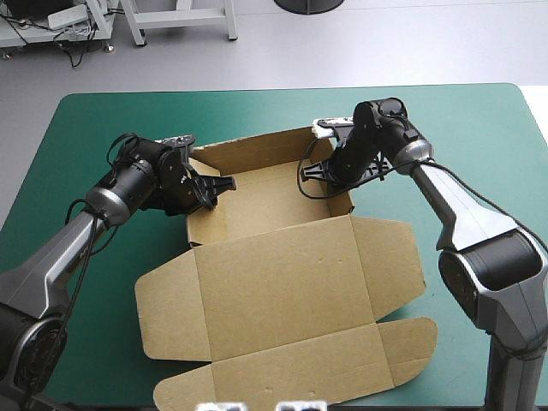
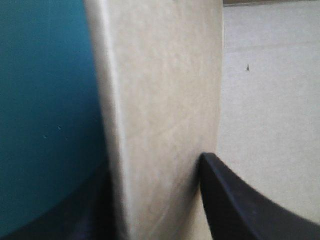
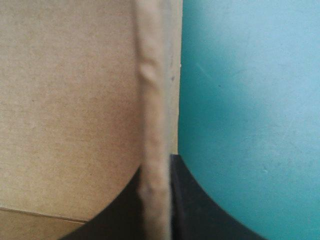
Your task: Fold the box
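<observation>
From above, the box (image 1: 282, 291) sits mid-table (image 1: 479, 120), its tray on the far side and its lid flat on the near side. The left gripper (image 1: 210, 184) reaches in low over the tray's left wall, and the right gripper (image 1: 312, 171) over its right wall.

Left wrist: the left gripper (image 2: 155, 167) is closing on that upright wall, one black finger on each side.

Right wrist: the right gripper (image 3: 156, 165) is clamped tight on its wall, with teal-green cover beyond.
</observation>
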{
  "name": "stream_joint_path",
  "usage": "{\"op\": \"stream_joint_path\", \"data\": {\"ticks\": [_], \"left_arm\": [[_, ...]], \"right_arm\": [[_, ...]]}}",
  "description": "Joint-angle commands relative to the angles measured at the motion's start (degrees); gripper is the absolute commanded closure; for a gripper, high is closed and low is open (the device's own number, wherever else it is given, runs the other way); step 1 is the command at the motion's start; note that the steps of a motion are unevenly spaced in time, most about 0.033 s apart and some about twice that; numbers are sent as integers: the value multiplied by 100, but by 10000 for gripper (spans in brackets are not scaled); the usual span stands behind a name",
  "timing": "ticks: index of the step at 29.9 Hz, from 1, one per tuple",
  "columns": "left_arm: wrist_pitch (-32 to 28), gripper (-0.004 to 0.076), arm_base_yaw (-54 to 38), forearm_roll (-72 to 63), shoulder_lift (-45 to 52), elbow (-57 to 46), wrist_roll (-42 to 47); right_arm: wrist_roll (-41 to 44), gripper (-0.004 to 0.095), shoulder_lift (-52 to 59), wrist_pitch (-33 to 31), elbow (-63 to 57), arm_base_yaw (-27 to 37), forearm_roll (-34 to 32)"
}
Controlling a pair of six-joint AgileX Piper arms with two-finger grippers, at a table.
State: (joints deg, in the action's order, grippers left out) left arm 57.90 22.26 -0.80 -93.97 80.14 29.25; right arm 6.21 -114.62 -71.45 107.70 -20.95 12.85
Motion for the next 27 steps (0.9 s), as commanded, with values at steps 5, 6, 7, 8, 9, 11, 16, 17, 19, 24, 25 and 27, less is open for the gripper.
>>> {"op": "stream_joint_path", "data": {"ticks": [5, 6, 7, 8, 9, 11, 16, 17, 19, 24, 25, 27], "left_arm": [[-197, 575, 60, -393, -244, 173, -371], [-228, 578, 60, -438, -312, 173, -477], [-267, 578, 60, -436, -344, 173, -515], [-292, 578, 60, -450, -392, 173, -599], [-292, 578, 60, -465, -442, 173, -736], [-279, 589, 60, -489, -485, 173, -971], [-348, 652, 60, -541, -499, 173, -1247], [-377, 660, 60, -629, -499, 173, -1363], [-414, 672, 60, -751, -499, 173, -1577], [-309, 707, 60, -745, -557, 173, -1860], [-286, 710, 60, -720, -589, 186, -1860], [-270, 715, 60, -731, -650, 265, -1860]], "right_arm": [[-64, 925, 347, -41, 200, 110, 172], [-64, 925, 347, -41, 200, 110, 172], [-64, 925, 347, -41, 200, 110, 172], [-64, 925, 347, -41, 200, 99, 172], [-75, 925, 347, -46, 200, 85, 172], [-103, 924, 347, -46, 200, 26, 87], [-108, 924, 323, -56, 200, -275, -565], [-108, 925, 313, -56, 200, -317, -641], [-108, 925, 288, -56, 189, -394, -690], [-50, 925, 251, -56, 111, -410, -730], [-6, 925, 251, -56, 49, -410, -730], [112, 925, 251, -56, -124, -396, -690]]}}
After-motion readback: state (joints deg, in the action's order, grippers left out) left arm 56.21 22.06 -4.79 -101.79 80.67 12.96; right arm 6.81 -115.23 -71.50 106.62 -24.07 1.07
